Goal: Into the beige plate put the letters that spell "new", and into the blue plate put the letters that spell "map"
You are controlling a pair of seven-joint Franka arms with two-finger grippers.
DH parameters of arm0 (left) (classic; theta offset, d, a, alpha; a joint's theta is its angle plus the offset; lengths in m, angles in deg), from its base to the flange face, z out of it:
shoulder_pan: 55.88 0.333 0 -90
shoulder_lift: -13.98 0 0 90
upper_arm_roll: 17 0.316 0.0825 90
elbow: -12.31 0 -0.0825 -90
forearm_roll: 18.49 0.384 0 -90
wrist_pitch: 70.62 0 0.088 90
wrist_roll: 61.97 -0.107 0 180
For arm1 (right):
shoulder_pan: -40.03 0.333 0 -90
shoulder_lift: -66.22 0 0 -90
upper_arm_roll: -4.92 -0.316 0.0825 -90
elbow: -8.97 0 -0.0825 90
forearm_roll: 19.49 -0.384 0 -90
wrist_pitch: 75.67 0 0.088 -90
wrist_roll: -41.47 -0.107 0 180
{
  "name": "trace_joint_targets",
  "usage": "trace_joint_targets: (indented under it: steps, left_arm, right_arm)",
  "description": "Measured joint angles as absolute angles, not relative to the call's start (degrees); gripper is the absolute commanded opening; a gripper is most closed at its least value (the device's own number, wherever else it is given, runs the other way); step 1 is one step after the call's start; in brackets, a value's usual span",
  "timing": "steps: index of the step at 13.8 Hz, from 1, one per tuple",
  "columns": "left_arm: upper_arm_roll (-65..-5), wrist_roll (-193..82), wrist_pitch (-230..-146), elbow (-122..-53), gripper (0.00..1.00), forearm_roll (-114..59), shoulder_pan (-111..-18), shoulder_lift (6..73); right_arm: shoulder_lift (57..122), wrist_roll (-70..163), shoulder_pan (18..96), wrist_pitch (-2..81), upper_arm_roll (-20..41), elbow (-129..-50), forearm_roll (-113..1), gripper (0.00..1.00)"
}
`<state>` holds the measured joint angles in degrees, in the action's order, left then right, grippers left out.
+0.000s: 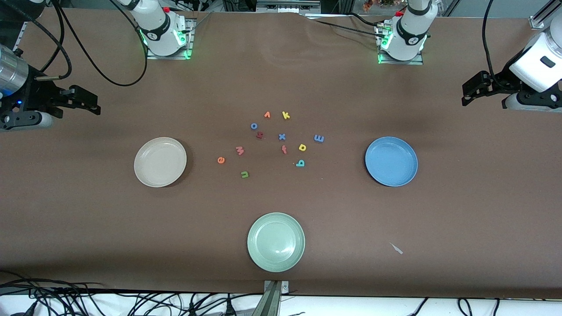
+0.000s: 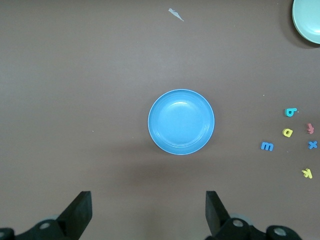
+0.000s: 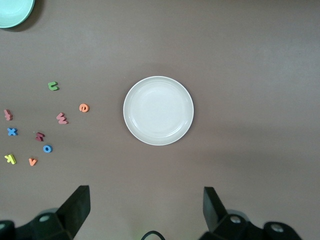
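Table: I am watching a brown cloth-covered table [image 1: 461, 210] with both arms waiting at its ends.
Plates: the round cream-beige plate [image 1: 160, 161] is sitting empty toward the right arm's end, the round medium-blue plate [image 1: 391, 161] empty toward the left arm's; a pale green plate [image 1: 276, 242] is lying nearest the camera.
Grippers: the left gripper [image 2: 146, 210] is hanging wide open, empty, above the table beside the blue plate; the right gripper [image 3: 145, 207] likewise beside the beige one.
Letters: the green foam n [image 1: 245, 174], orange e [image 1: 221, 160], pinkish-red w [image 1: 239, 150], blue m [image 1: 319, 138], yellow a [image 1: 302, 147] and teal p [image 1: 300, 163] are lying between the plates.
Progress: I am counting 0 of 6 placed; everything is left.
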<state>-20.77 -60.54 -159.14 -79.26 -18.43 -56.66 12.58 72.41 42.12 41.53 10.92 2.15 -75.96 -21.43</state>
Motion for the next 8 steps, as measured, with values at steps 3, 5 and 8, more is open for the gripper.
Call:
trace_joint_targets:
  steps: [3,5,8]
  left_arm:
    - [-20.86,-60.55,-159.14,-79.26,1.0,-18.43,-56.66,12.6]
    - [-20.87,-60.55,-159.14,-79.26,1.0,-18.43,-56.66,12.7]
    - [-20.87,-60.55,-159.14,-79.26,1.0,-18.43,-56.66,12.93]
  right_arm:
    - [72.42,42.14,41.53,10.89,2.14,-76.01,-21.43,1.0]
    - [72.42,42.15,41.53,10.87,2.11,-76.1,-21.43,1.0]
    - [72.42,42.17,41.53,10.87,2.11,-76.11,-21.43,1.0]
